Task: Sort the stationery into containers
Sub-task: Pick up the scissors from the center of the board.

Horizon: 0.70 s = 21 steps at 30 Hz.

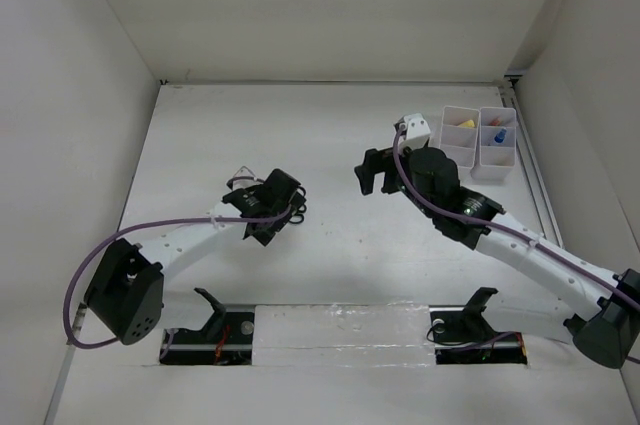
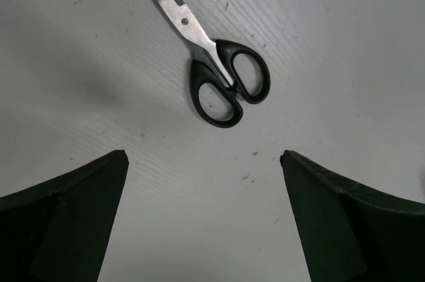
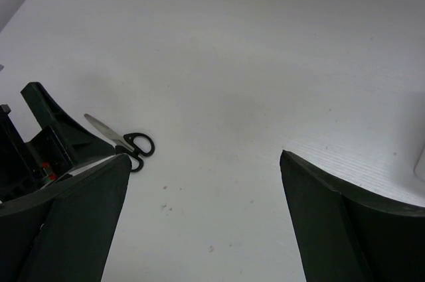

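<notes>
Upper middle of the left wrist view, the scissors [image 2: 222, 79] are being lined up under the left claw [image 2: 202, 162], jaws apart and empty. A drop onto the handles is probably being called for next. Right claw [image 3: 202, 162] is apart too.

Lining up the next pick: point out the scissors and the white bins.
scissors [image 2: 204, 46]: left wrist view, where the blades meet the handles.
white bins [image 1: 477, 150]: top external view, the walls where the two meet.
</notes>
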Tool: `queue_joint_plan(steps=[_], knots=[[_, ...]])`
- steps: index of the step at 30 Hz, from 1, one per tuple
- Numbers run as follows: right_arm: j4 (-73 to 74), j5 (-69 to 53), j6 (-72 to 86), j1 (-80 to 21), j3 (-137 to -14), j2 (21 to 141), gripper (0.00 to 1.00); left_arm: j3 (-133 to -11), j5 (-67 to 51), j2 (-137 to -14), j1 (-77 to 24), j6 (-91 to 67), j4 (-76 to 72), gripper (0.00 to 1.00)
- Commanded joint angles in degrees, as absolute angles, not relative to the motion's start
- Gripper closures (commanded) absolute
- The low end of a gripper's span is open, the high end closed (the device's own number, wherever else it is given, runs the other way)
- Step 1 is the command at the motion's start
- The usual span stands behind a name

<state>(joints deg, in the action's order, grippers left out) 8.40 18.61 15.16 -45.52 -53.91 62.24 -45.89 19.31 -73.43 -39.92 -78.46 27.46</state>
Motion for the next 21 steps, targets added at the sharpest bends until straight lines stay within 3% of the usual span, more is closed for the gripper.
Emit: queue_joint_plan(steps=[1,21], knots=[[7.9,17.6,14.6,-46.6,-55.6,61.7,0.00,-47.0,19.3,-73.7,-40.0,-83.6,29.8,0.00],[7.4,17.0,14.6,-46.6,-54.6,61.6,0.00,-52.3,25.1,-82.7,-40.0,-96.3,38.8,0.03]])
